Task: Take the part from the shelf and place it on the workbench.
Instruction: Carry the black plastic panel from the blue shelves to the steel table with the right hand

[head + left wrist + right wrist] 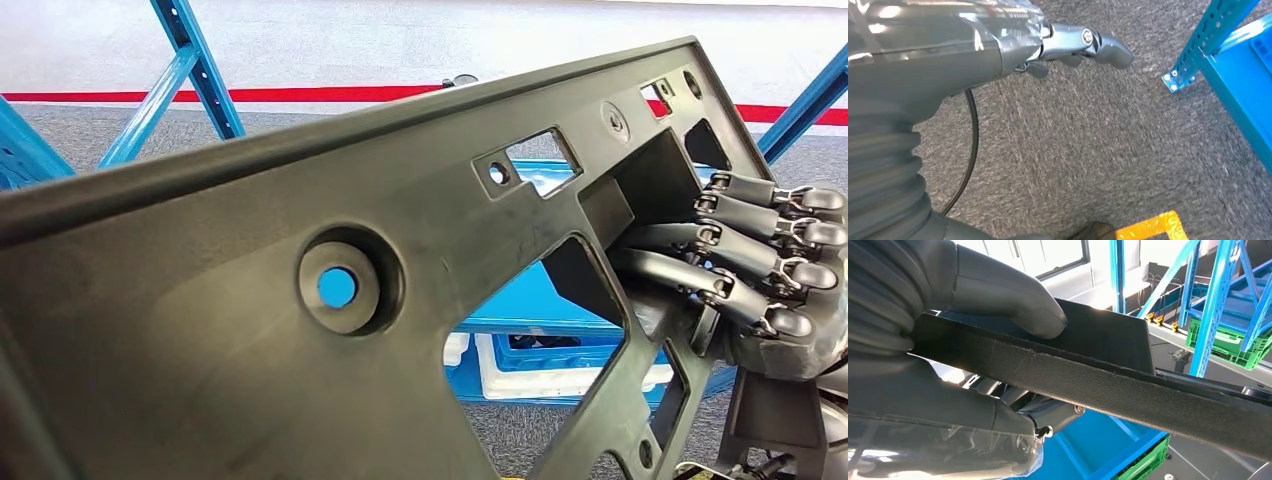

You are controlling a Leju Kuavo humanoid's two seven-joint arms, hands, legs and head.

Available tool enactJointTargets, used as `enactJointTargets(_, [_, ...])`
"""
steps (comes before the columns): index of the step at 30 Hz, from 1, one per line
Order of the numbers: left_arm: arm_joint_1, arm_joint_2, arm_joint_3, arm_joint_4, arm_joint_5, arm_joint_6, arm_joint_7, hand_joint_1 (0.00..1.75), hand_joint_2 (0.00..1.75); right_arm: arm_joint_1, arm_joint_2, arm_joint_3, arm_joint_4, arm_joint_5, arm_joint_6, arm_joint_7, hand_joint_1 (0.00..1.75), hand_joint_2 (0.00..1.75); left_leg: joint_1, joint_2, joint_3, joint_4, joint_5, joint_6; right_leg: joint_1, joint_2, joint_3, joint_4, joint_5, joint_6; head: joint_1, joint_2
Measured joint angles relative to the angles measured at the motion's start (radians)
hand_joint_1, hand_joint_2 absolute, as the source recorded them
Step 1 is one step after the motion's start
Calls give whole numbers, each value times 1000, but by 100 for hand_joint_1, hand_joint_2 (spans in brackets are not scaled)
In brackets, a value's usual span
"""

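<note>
A large black plastic panel with round holes and cut-outs, the part, is held up close across the head view, tilted. My right hand grips its right end, dark fingers wrapped over the near face. In the right wrist view the thick grey thumb presses on one side of the part's edge and the fingers lie on the other. My left hand hangs over grey carpet with its fingers curled in and nothing in them.
Blue shelf uprights stand behind the part, with a blue crate set in a white tray seen through a cut-out. A red line crosses the floor. A blue shelf foot and yellow floor tape lie near my left hand.
</note>
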Motion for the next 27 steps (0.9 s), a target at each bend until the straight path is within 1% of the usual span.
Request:
enactJointTargets(2, [0, 6, 0, 0, -1, 1, 8, 0, 175, 11, 6, -1, -1, 2, -3, -4, 175, 175, -1, 0, -1, 2, -2, 3, -2, 0, 0, 0, 0, 3, -1, 0])
enactJointTargets(5, [0, 14, 1, 0, -3, 6, 20, 0, 175, 22, 16, -4, -1, 2, -3, -11, 175, 175, -4, 0, 0, 4, 1, 9, -3, 0, 3, -3, 5, 12, -4, 0])
enactJointTargets(6, [0, 15, 1, 0, -6, 5, 20, 0, 175, 25, 18, -5, 0, 1, -3, -13, 175, 175, -1, 1, 2, -1, 5, 13, -3, 0, 4, -2, 3, 15, -4, 0])
enactJointTargets(7, [0, 15, 1, 0, -9, 3, 18, 0, 175, 28, 21, -6, 0, -1, -3, -15, 175, 175, 2, 2, 5, -8, 10, 16, -2, 0, 2, 4, -5, 17, -5, 0])
enactJointTargets(8, [0, 15, 1, 0, -13, 1, 16, 0, 175, 31, 23, -8, 1, -4, -3, -18, 175, 175, 6, 4, 7, -15, 15, 20, -1, 0, -6, 26, -26, 18, -5, 0])
enactJointTargets(9, [0, 15, 1, 0, -17, 0, 15, 0, 175, 34, 25, -8, 3, -9, -3, -20, 175, 175, 9, 6, 8, -20, 19, 22, -1, 0, -24, 70, -59, 18, -5, 0])
enactJointTargets(11, [1, 15, 1, 0, -20, 0, 14, 0, 175, 43, 29, -9, 8, -18, -2, -25, 175, 175, 10, 9, 5, -20, 21, 23, -3, 0, -74, 198, -128, 21, -6, 0])
enactJointTargets(12, [2, 15, 1, 0, -20, 0, 15, 0, 175, 49, 31, -10, 11, -24, -2, -28, 175, 175, 11, 10, 3, -19, 22, 23, -5, 0, -91, 249, -145, 23, -6, 0])
enactJointTargets(13, [3, 15, 1, 0, -20, 0, 17, 0, 175, 54, 32, -11, 13, -29, -2, -30, 175, 175, 13, 11, 1, -17, 22, 22, -6, 0, -92, 266, -143, 26, -6, 0])
enactJointTargets(14, [3, 15, 1, 1, -21, 0, 19, 0, 175, 57, 34, -12, 16, -33, -2, -33, 175, 175, 16, 11, -1, -13, 21, 20, -9, 0, -74, 244, -123, 29, -6, 0])
enactJointTargets(15, [3, 15, 1, 1, -22, 0, 21, 0, 175, 58, 35, -14, 17, -38, -1, -36, 175, 175, 19, 11, -3, -8, 20, 16, -12, -1, -38, 186, -93, 32, -6, 0])
enactJointTargets(16, [3, 16, 1, 1, -23, 0, 23, 0, 175, 58, 36, -15, 20, -42, 0, -38, 175, 175, 22, 11, -6, -2, 18, 10, -15, -1, 3, 117, -73, 37, -5, 0])
enactJointTargets(17, [3, 17, 1, 1, -24, 0, 24, 0, 175, 58, 37, -16, 22, -47, 2, -41, 175, 175, 23, 10, -11, 3, 17, 3, -16, 1, 36, 63, -58, 38, -5, 0])
enactJointTargets(18, [4, 18, 1, 0, -25, -1, 25, 0, 175, 59, 37, -17, 24, -52, 4, -43, 175, 175, 23, 8, -15, 9, 17, -4, -16, 2, 55, 28, -54, 36, -4, 0])
enactJointTargets(19, [4, 19, 1, 0, -26, -1, 25, 0, 175, 60, 39, -18, 26, -55, 6, -45, 175, 175, 21, 7, -19, 12, 19, -10, -15, 4, 59, 18, -58, 32, -5, 0])
enactJointTargets(20, [4, 19, 1, 1, -26, -1, 25, 0, 175, 61, 41, -19, 27, -58, 8, -46, 175, 175, 20, 5, -22, 13, 22, -16, -13, 5, 55, 21, -55, 25, -6, 0])
enactJointTargets(21, [5, 19, 1, 1, -27, -1, 25, 0, 175, 61, 43, -20, 29, -59, 9, -47, 175, 175, 20, 5, -24, 15, 22, -21, -15, 5, 49, 21, -54, 19, -8, 0])
enactJointTargets(22, [5, 19, 1, 1, -27, -1, 25, 0, 175, 61, 45, -20, 30, -60, 9, -48, 175, 175, 22, 6, -28, 22, 14, -24, -17, 3, 46, 22, -51, 13, -10, 0])
enactJointTargets(23, [5, 19, 1, 1, -27, -1, 24, 0, 175, 60, 47, -20, 31, -61, 9, -49, 175, 175, 23, 7, -36, 44, -7, -27, -18, 2, 42, 21, -47, 6, -11, 0])
enactJointTargets(24, [5, 19, 0, 1, -27, -1, 23, 0, 175, 60, 48, -20, 32, -61, 9, -49, 175, 175, 24, 9, -50, 87, -41, -29, -19, 0, 37, 21, -43, -1, -13, 0])
enactJointTargets(26, [4, 19, 0, 1, -27, -1, 22, 0, 175, 61, 52, -20, 34, -62, 10, -50, 175, 175, 24, 10, -92, 216, -120, -31, -16, -3, 27, 21, -36, -11, -15, 0])
enactJointTargets(27, [4, 19, 0, 1, -27, -1, 22, 0, 175, 62, 54, -20, 35, -62, 10, -50, 175, 175, 24, 10, -106, 269, -143, -31, -15, -4, 21, 21, -31, -14, -16, 0])
